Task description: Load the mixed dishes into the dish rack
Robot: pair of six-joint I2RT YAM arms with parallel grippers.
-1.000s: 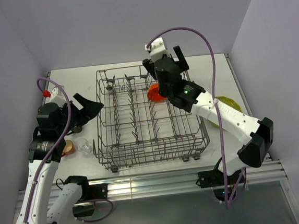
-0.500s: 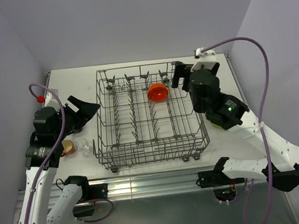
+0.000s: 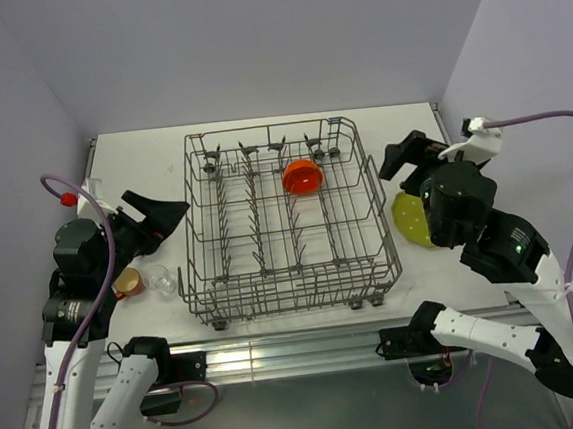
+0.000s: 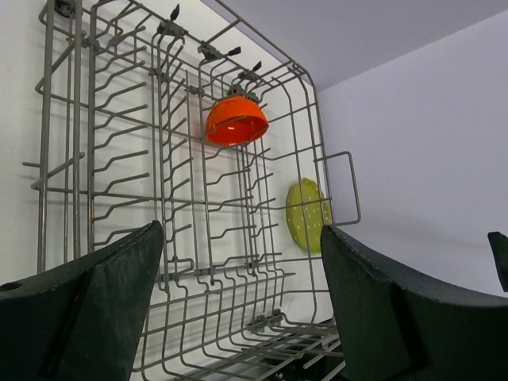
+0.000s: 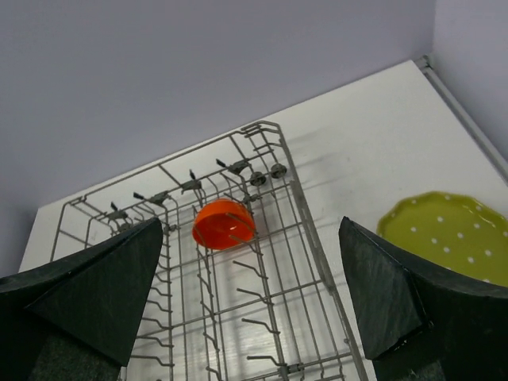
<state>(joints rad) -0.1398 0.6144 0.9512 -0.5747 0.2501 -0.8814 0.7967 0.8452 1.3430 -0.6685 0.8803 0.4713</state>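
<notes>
The dish rack (image 3: 292, 299) is a grey wire basket in the middle of the table. An orange bowl (image 3: 302, 176) leans on edge among the tines in its back row, also seen from the wrists as the orange bowl (image 4: 236, 121) (image 5: 224, 224). A yellow-green plate (image 3: 408, 220) (image 5: 452, 234) (image 4: 308, 214) lies flat right of the rack. My right gripper (image 3: 404, 156) (image 5: 251, 222) hovers open and empty above the plate's far edge. My left gripper (image 3: 161, 211) (image 4: 240, 230) is open and empty just left of the rack.
A small copper-coloured cup (image 3: 129, 281) and a clear glass (image 3: 160, 281) stand on the table left of the rack's front corner, below my left gripper. Purple walls close in the table at the back and on both sides.
My right arm has swung away from the bowl in the rack, out to the right over the plate. The bowl stays in the rack. My left arm has drawn back slightly to the left.
</notes>
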